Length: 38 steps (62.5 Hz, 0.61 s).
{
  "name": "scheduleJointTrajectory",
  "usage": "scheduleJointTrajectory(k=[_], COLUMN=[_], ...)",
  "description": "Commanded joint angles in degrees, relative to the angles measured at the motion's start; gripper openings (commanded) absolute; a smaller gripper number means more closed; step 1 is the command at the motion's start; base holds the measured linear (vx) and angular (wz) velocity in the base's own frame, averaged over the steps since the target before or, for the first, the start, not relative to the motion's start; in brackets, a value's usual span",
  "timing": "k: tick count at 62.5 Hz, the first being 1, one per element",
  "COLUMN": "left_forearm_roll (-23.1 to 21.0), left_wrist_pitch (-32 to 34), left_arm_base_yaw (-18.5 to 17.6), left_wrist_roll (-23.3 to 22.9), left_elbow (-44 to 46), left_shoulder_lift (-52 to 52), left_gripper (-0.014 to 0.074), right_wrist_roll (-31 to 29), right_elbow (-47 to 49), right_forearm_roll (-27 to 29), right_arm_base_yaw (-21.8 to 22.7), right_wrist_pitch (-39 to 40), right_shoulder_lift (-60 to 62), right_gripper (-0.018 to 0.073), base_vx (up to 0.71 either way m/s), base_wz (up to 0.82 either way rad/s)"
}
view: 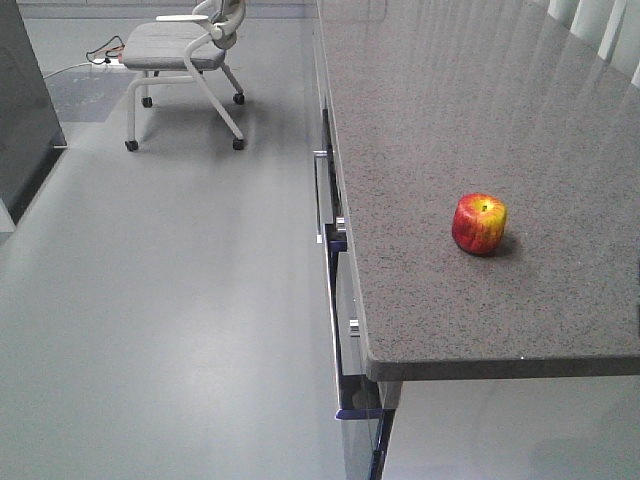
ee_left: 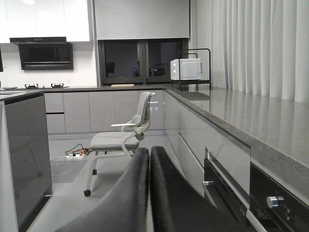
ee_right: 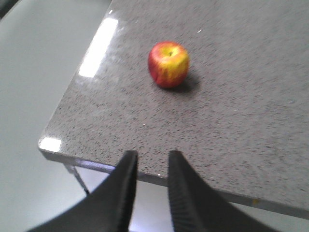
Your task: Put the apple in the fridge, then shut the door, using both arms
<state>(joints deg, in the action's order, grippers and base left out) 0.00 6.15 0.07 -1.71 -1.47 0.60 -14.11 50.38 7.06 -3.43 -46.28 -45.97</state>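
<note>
Chair (view: pixel 185 50) on castors stands on the grey floor, well off the counter's (view: pixel 450 120) left side near its far end. In the left wrist view the left claw (ee_left: pixel 149 154) hangs out over the floor to the left of the counter, its two dark fingers pressed almost together with only a thin slit between them and nothing held. A white microwave (ee_left: pixel 186 69) sits on a rack at the counter's far end. Metal handles (view: pixel 320 195) run down the counter's left face. The apple (view: pixel 479 224) rests upright on the speckled counter top, stem dimple up, near the close end and apart from both edges. The right claw (ee_right: pixel 151 157) hovers just off the counter's near edge, fingers parted a little with nothing between them, the apple lying beyond and clear of them. Pale curtains (ee_left: pixel 251 43) hang along the counter's right side.
</note>
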Motion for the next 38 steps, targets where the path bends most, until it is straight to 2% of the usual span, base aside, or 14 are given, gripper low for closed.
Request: scheduleJointTrajectory(k=[1, 9, 16, 38], left_forearm_roll=[0.0, 0.0, 0.0, 0.0], left_wrist_pitch=[4.2, 4.2, 4.2, 4.2], left_arm_base_yaw=[0.0, 0.0, 0.0, 0.0], left_wrist_roll=[-0.3, -0.3, -0.3, -0.3], left_elbow=[-1.2, -1.2, -1.2, -1.2], left_shoulder_lift=[0.9, 0.9, 0.9, 0.9], left_gripper=[-0.0006, -0.0006, -0.0006, -0.0006], right_wrist_roll=[-2.8, -3.8, -3.9, -6.0], right_elbow=[2.1, 2.1, 3.6, 14.9], right_forearm_roll=[2.2, 2.5, 2.5, 2.5], right_arm_base_yaw=[-0.1, -0.1, -0.1, -0.1], right_wrist_pitch=[4.6, 7.5, 9.2, 9.9], right_shoulder_lift=[-4.8, -11.1, -16.5, -32.8], right_gripper=[0.0346, 0.0528, 0.0624, 0.0623], base_vx=[0.0, 0.0, 0.0, 0.0], base_wz=[0.0, 0.0, 0.0, 0.0])
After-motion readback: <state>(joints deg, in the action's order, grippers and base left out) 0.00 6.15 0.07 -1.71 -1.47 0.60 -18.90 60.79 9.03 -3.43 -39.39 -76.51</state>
